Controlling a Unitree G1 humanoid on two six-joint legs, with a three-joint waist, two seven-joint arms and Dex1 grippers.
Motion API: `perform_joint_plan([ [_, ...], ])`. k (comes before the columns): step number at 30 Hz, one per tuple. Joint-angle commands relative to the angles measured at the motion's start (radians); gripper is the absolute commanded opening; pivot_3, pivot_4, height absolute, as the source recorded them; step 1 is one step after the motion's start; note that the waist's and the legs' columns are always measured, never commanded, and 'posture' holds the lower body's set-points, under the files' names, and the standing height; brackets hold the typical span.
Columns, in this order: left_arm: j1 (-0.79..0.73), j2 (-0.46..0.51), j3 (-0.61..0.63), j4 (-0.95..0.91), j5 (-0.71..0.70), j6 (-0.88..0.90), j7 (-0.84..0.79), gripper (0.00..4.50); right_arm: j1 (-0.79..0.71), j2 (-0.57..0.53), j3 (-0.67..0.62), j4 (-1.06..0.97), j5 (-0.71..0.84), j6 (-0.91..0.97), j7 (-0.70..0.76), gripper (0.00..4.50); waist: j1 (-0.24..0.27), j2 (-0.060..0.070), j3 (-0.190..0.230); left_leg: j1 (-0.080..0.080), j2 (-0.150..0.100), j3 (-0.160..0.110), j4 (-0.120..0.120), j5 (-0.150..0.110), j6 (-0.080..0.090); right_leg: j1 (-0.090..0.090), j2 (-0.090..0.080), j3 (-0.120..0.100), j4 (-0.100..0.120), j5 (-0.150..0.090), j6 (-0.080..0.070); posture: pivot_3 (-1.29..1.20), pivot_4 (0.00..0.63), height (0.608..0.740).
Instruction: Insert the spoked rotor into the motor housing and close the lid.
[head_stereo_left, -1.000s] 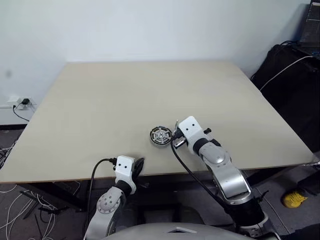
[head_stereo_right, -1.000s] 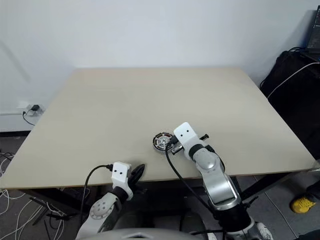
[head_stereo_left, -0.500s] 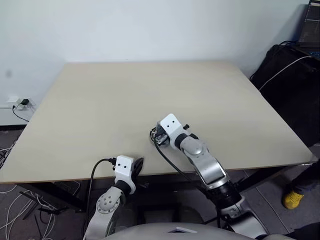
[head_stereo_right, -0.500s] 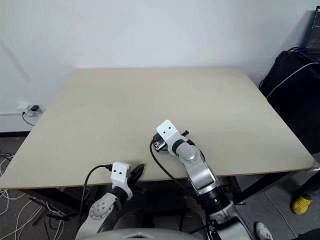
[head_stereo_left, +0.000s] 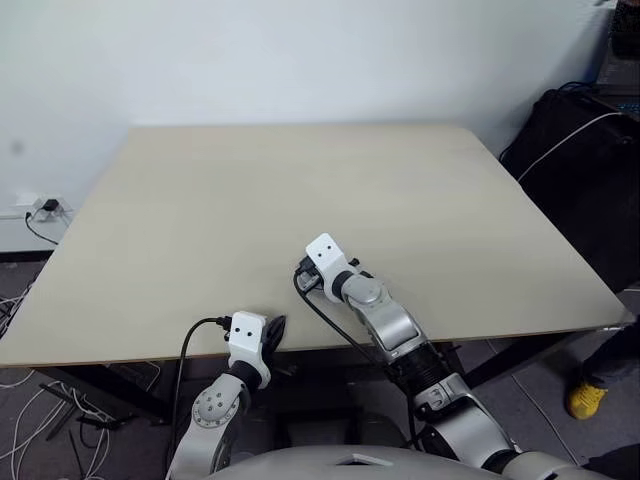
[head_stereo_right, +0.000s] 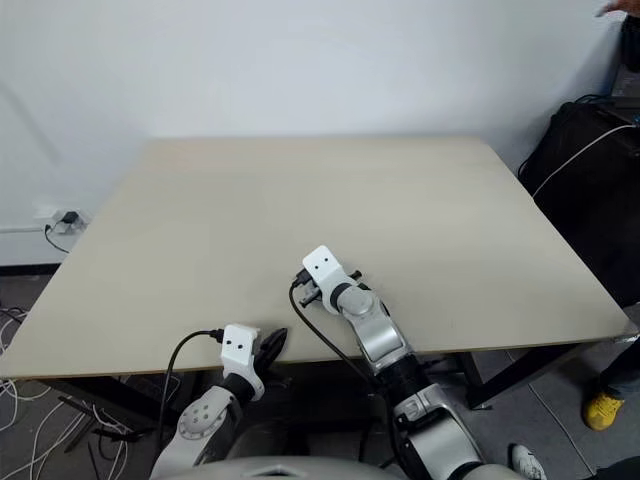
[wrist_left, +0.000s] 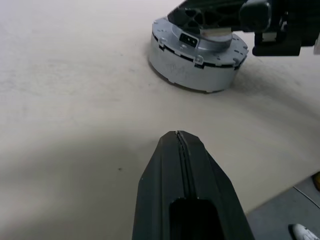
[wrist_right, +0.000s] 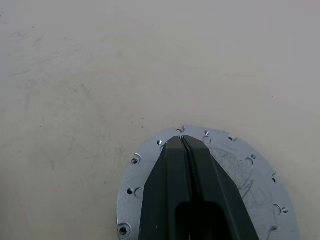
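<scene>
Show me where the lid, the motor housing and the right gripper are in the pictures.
lid (wrist_right: 240, 165): right wrist view, on its smooth silver top face.
motor housing (wrist_left: 192, 70): left wrist view, on its grey side wall.
right gripper (wrist_right: 181, 139): right wrist view, at the shut fingertips over the lid.

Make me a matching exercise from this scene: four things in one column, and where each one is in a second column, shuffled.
1 left gripper
2 right gripper
3 black fabric bag
4 white wall socket

A over the round silver-grey metal lid
B right of the beige table
C at the table's near edge
D low on the wall, left of the table

Pairs: 1-C, 2-A, 3-B, 4-D
</scene>
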Motion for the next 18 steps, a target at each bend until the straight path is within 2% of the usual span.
perform_joint_plan([
  [1,-0.013,0.003,0.004,-0.007,-0.008,-0.030,-0.010,0.00,0.037,0.003,-0.020,-0.028,0.023,-0.019,0.010,0.04,0.001,0.000,0.000,0.000,0.000,0.000,0.000,0.000,0.000,0.000,0.000,0.000,0.000,-0.001,0.001,0.00,0.000,0.740],
  [12,-0.031,-0.003,0.014,0.073,-0.005,-0.083,-0.024,0.00,0.221,-0.076,-0.093,-0.387,0.084,-0.324,0.036,0.04,0.004,0.002,0.003,-0.001,0.000,0.000,-0.001,0.000,0.000,-0.001,0.000,0.000,-0.001,-0.002,0.003,0.00,0.000,0.740],
  [18,-0.041,-0.015,0.006,0.162,0.004,-0.150,-0.032,0.00,0.299,-0.078,-0.135,-0.430,0.130,-0.291,0.025,0.04,0.003,0.001,0.004,-0.001,0.000,0.000,-0.001,0.000,0.000,-0.001,0.000,0.001,-0.001,-0.002,0.003,0.00,0.000,0.740],
])
